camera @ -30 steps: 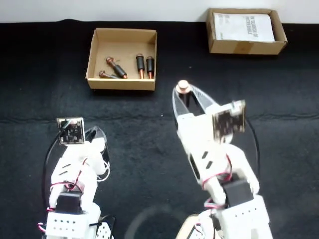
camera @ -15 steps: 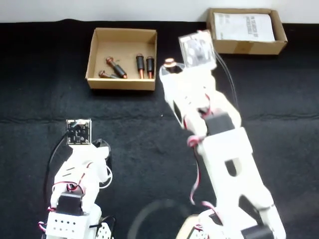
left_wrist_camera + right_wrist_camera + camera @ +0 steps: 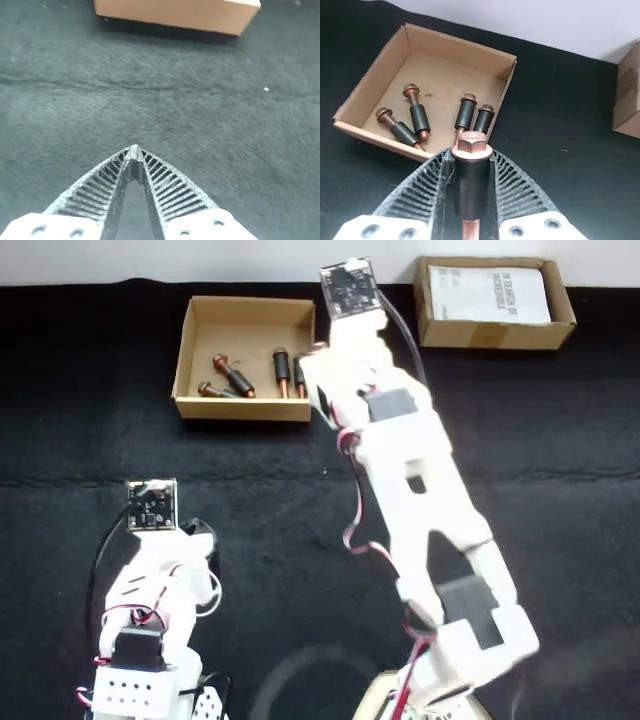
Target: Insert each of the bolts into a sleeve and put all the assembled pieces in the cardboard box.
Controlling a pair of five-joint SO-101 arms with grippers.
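Cardboard box (image 3: 245, 408), rear left: four assembled pieces (image 3: 281, 366) inside. Right gripper (image 3: 470, 151) with sleeved bolt (image 3: 470, 182) at its right wall. Second box (image 3: 495, 336), rear right: paper (image 3: 490, 292) inside.

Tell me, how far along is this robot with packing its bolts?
Done: four bolt-and-sleeve pieces lie in the open cardboard box. In hand: the right gripper is shut on a fifth bolt already seated in its sleeve, held just beside the box's right wall, not yet inside. Left: setting that piece into the box. The left gripper is shut and empty over the black cloth.
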